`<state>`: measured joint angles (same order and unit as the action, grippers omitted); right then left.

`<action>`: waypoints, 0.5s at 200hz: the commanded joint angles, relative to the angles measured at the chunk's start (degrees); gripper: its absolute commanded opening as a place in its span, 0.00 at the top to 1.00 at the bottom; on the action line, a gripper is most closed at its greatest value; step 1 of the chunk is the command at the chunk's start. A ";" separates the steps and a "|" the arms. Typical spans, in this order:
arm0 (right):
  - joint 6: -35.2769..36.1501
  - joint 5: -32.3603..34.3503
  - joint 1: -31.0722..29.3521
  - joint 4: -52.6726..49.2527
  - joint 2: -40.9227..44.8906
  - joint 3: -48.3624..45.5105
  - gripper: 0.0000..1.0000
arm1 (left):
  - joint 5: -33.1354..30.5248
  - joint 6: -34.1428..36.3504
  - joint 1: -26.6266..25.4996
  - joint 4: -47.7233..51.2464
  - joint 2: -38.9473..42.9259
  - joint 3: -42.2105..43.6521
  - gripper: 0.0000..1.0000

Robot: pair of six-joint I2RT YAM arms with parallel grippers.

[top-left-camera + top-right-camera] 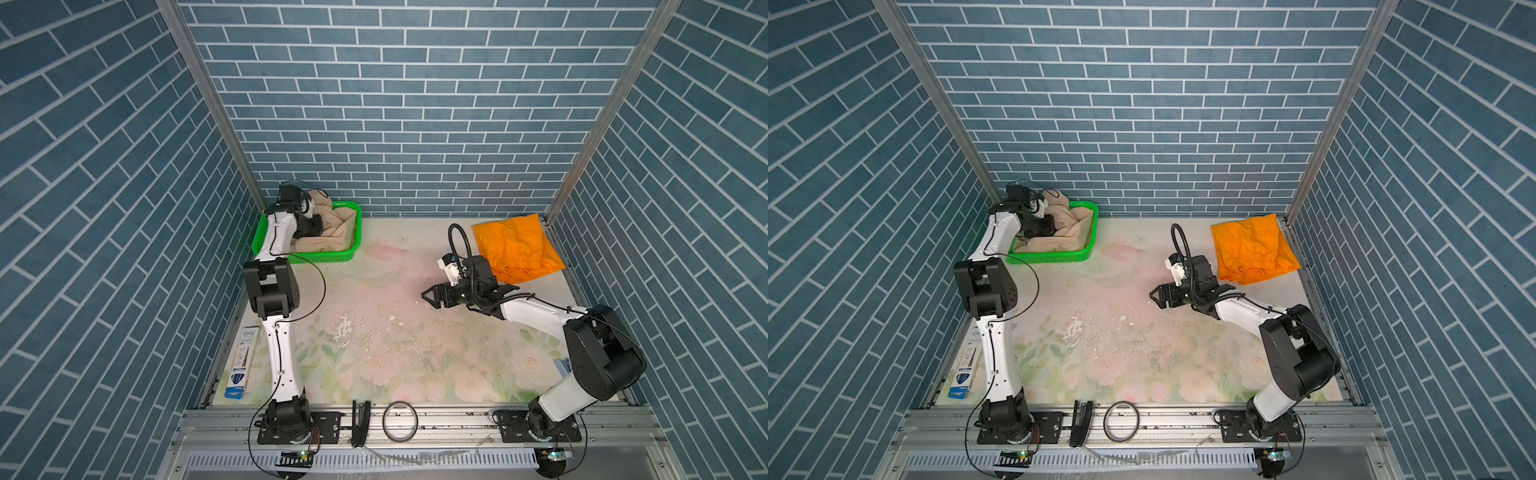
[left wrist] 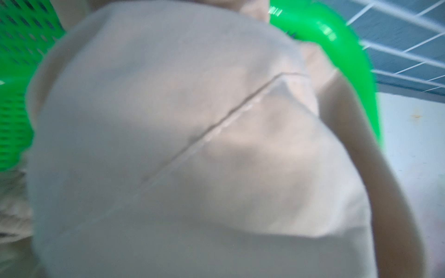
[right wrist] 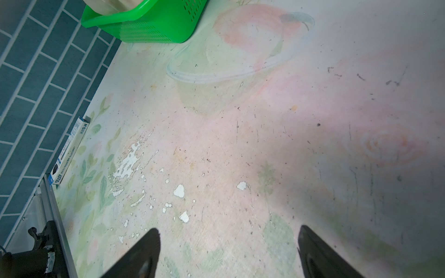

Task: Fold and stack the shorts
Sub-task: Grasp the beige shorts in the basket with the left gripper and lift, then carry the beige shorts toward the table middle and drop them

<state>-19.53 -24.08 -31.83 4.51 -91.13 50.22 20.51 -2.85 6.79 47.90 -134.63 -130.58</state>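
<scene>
I have open room across the middle of the table [image 1: 374,299]; a flat box [image 1: 243,361] lies along its left edge. The orange shorts [image 1: 517,247] lie flat in the far right corner, with my right tool [image 1: 430,296] open and empty near them. The green basket [image 1: 324,258], far left, holds the beige shorts [image 1: 334,232]. My left tool [image 1: 311,226] is buried there, and I cannot tell whether it grips.

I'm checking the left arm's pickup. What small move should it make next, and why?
Probably a short lift straight up. The left gripper is sunk in the beige shorts, which lie bunched in the green basket; cloth fills its wrist view, so its grip cannot be seen. A small lift would show whether the shorts come clear of the rim.
</scene>
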 commanded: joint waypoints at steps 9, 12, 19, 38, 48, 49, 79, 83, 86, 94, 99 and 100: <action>-1.45 0.67 -0.28 2.18 3.03 -0.52 0.11 | 6.25 -1.60 -0.16 -1.38 11.25 3.41 1.00; -1.54 0.77 -0.33 2.31 3.17 -0.67 0.11 | 6.88 -1.85 -0.19 -1.55 12.22 3.88 1.00; -1.78 0.79 -0.33 2.94 3.52 -0.96 0.11 | 8.58 -2.27 -0.28 -1.55 14.24 4.45 1.00; -2.35 0.92 -0.33 4.93 4.58 -1.91 0.11 | 11.87 -2.27 -1.45 0.96 18.43 3.23 1.00; -2.37 1.21 -0.33 5.64 5.03 -2.22 0.11 | 12.28 -2.20 -2.67 4.28 19.72 0.62 1.00; -2.37 1.26 -0.33 5.66 5.10 -2.23 0.11 | 12.36 -2.14 -2.84 4.78 19.78 0.21 1.00; -1.93 2.80 -0.33 5.67 7.28 -2.05 0.11 | 10.33 2.45 -10.56 19.77 20.14 -13.44 1.00; -1.85 3.20 -0.33 5.62 7.80 -2.07 0.11 | 9.90 3.08 -12.14 21.00 20.46 -14.77 1.00; -1.75 3.49 -0.33 5.67 8.14 -2.18 0.11 | 9.68 3.58 -13.21 21.60 20.79 -15.47 1.00; -1.46 4.25 -0.26 5.62 9.27 -2.29 0.11 | 10.00 4.23 -15.87 22.04 22.13 -15.90 1.00; -1.18 4.80 -0.24 5.40 9.90 -2.30 0.10 | 10.94 4.00 -17.20 21.20 23.36 -14.95 1.00; -1.11 4.90 -0.24 5.32 10.04 -2.27 0.10 | 11.12 3.96 -17.31 20.93 23.62 -14.65 1.00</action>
<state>-20.73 -22.09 -31.88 8.43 -85.38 48.56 29.36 -2.22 -3.53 61.56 -115.61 -143.44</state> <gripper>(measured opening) 0.894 0.113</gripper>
